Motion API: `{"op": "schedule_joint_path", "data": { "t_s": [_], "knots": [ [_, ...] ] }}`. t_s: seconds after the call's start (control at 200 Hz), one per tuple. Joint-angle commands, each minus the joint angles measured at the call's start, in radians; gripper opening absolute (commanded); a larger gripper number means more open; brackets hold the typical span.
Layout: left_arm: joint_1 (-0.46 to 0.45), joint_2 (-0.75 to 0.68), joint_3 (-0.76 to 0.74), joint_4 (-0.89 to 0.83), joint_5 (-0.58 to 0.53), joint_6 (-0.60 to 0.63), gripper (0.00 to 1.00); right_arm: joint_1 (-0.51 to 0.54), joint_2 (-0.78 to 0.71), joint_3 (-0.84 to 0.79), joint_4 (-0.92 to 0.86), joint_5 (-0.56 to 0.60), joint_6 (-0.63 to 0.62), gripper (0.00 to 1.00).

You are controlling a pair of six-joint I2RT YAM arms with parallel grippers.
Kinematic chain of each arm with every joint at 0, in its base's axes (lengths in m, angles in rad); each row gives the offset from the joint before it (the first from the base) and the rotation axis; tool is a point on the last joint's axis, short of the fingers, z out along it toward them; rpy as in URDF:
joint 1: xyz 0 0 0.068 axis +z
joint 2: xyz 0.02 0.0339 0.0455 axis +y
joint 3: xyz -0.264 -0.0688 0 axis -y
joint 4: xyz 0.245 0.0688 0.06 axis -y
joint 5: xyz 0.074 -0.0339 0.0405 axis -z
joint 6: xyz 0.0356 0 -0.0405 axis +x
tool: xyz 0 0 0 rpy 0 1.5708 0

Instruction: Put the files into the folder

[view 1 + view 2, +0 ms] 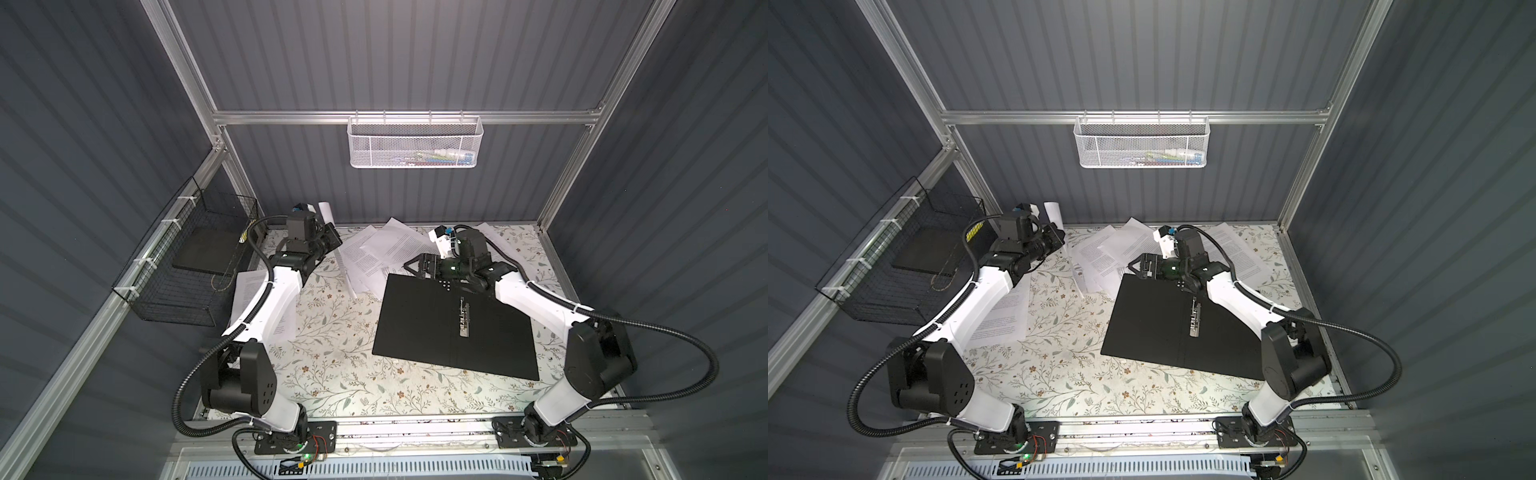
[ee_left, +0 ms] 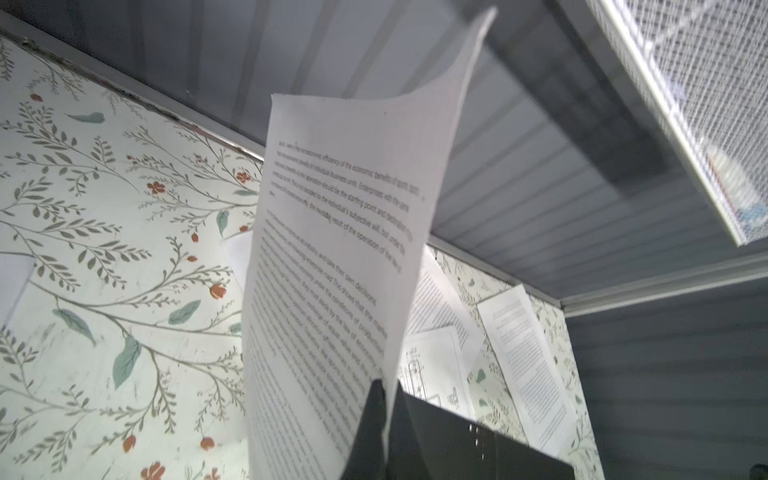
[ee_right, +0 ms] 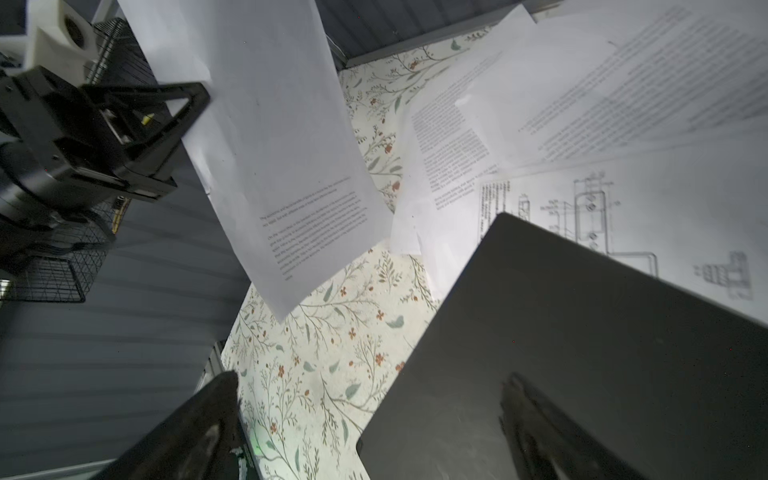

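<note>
Since the left gripper (image 1: pixel 333 240) pinches one sheet (image 2: pixel 332 270) by its edge, aloft near the worktop's (image 1: pixel 332 374) far-left corner, the limp page may buckle or snag short of the folder (image 1: pixel 436 328), open right of centre. The right gripper (image 1: pixel 412 266) stands spread above its far corner. Some remaining files (image 1: pixel 374 253) overlap at the far edge, others lie apart at the left and far right; count unclear.
</note>
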Motion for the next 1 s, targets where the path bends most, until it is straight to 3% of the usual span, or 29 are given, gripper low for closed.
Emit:
{"op": "schedule_joint_path", "data": {
  "t_s": [0.0,0.235,0.48,0.55,0.835,0.995],
  "knots": [
    [-0.058,-0.025,0.089,-0.202,-0.045,0.125,0.0,-0.036,-0.067,-0.075,0.011,0.044,-0.019,0.99],
    [-0.212,0.021,0.208,-0.268,0.032,0.134,0.0,-0.13,-0.135,-0.202,0.088,-0.008,-0.03,0.99],
    [-0.384,0.123,0.336,-0.209,0.255,0.049,0.0,-0.215,-0.151,-0.321,0.369,-0.182,-0.014,0.99],
    [-0.387,0.113,0.346,-0.162,0.341,0.004,0.0,-0.216,-0.162,-0.327,0.405,-0.194,-0.031,0.99],
    [-0.325,-0.012,0.31,-0.07,0.476,-0.105,0.0,-0.223,-0.155,-0.344,0.601,-0.258,-0.014,0.99],
    [-0.249,-0.048,0.194,0.182,0.636,-0.305,0.0,-0.229,-0.081,-0.336,0.758,-0.318,0.051,0.99]
  ]
}}
